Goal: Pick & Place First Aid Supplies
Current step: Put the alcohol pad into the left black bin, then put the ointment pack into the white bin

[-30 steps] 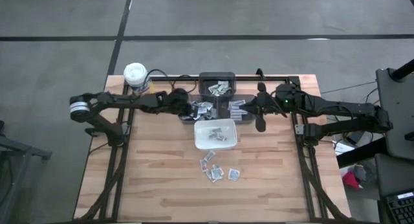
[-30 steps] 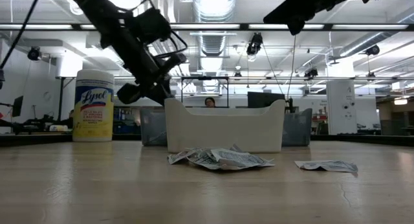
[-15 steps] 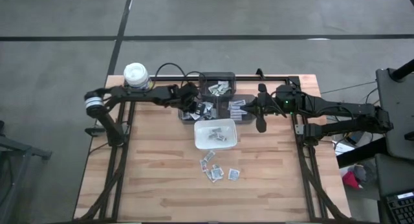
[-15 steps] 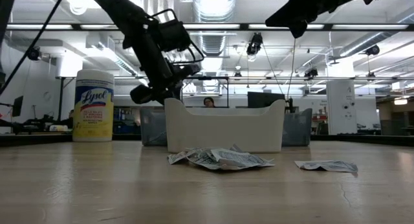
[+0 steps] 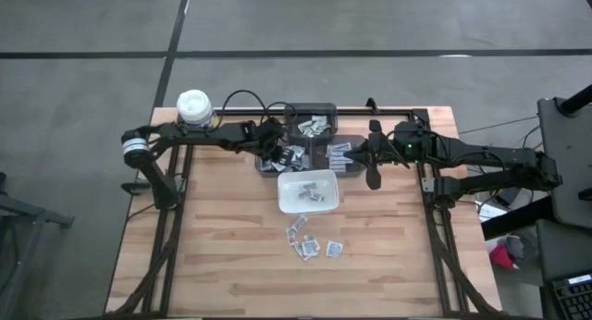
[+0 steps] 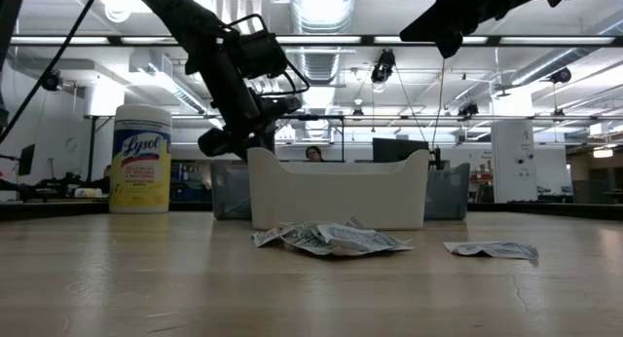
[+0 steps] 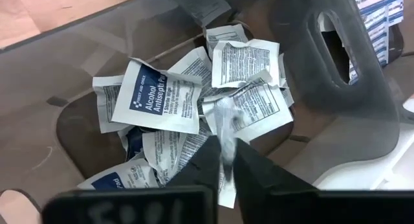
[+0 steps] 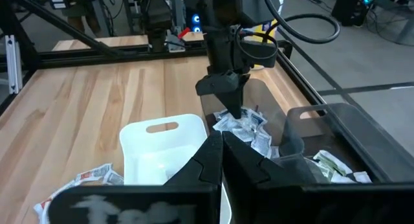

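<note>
Several small first aid packets [image 7: 158,94], white with blue print, lie heaped in a grey bin [image 5: 282,158] at the table's far side. My left gripper [image 7: 225,149] hangs over that bin, shut on one crumpled packet [image 7: 226,123]; it also shows in the right wrist view [image 8: 228,98]. More packets [image 5: 310,241] lie loose on the wood near the white dish [image 5: 308,192], which holds a few. My right gripper [image 5: 373,177] is shut on nothing and hovers above the table, right of the dish. My left gripper pinches the crumpled packet by one narrow end [image 7: 226,141] between its two fingertips. The fingers come from above, slanting down. The packet hangs below them over the heap in the bin; I cannot tell whether its lower end touches the heap.
Two more grey bins [image 5: 310,126] [image 5: 340,153] with packets stand beside the first at the far edge. A yellow canister with a white lid [image 5: 194,105] stands at the far left corner. Bare wood lies to the left and right of the loose packets.
My left gripper has shifted only a little, still over the grey bin, and has rolled somewhat about its own axis; in the last half second it has kept still.
</note>
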Available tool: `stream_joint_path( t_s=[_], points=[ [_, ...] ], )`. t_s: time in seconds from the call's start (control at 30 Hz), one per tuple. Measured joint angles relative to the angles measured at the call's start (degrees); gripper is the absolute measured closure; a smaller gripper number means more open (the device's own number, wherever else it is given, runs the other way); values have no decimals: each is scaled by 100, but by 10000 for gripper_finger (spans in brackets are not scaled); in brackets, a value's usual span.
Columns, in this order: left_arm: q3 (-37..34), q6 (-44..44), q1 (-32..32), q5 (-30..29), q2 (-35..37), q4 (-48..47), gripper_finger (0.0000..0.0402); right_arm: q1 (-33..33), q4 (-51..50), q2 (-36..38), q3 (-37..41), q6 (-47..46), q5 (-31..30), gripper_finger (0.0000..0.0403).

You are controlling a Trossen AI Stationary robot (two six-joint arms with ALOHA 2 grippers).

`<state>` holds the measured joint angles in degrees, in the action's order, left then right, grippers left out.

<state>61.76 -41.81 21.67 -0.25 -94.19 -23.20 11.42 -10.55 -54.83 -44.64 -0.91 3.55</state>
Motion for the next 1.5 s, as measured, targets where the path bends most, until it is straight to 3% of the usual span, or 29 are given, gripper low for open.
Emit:
stream_joint_path(
  t_s=[0.3, 0.53, 0.7, 0.8, 1.0, 1.3, 1.5],
  points=[
    [8, 147, 60, 78, 178, -101, 272, 0, -80, 0, 0, -6, -2, 394],
    [205, 383, 130, 27, 1109, -941, 262, 0, -622, 0, 0, 114, -8, 394],
    [104, 374, -82, -67, 1873, -950, 264, -2, -1067, 6, 0, 217, -11, 394],
    [64, 372, -412, -165, 2134, -949, 264, -1, -1050, 65, 0, -226, 92, 394],
    [52, 405, -1430, -887, 2246, -838, 264, -4, -1046, 433, 0, 178, 1309, 394],
    [30, 298, -3090, -1851, 2050, -585, 264, 1, -964, 1200, 307, 2, 1346, 394],
    [-35, -233, -3930, -2262, 1792, -337, 264, -2, -133, 1745, 1174, -824, 1298, 394]
  ],
)
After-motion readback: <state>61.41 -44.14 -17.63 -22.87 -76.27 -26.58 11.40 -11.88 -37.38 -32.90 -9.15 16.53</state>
